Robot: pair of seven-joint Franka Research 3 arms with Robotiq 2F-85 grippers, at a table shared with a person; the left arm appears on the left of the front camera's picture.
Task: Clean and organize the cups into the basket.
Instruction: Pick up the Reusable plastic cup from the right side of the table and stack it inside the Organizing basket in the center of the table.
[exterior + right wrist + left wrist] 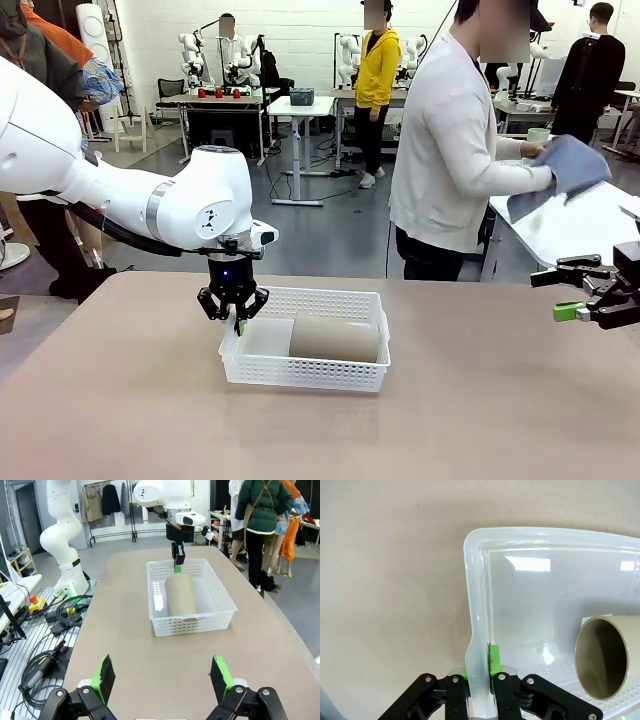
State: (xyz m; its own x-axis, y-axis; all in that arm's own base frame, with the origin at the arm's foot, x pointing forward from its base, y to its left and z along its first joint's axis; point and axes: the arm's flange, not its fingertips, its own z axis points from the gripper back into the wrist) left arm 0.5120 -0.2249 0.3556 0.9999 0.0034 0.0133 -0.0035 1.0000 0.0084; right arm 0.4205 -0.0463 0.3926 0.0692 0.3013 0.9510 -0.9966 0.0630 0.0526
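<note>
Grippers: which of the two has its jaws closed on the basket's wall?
The left gripper, jaws pinching an end wall of the basket; the right gripper hangs open, holding nothing.

Right gripper (163, 677) stands above the tan table (125, 645), jaws spread wide. Ahead, a white lattice basket (192, 624) holds one tan cup (180, 595) lying on its side. Left gripper (177, 562) is pinched on the basket's far rim.
</note>
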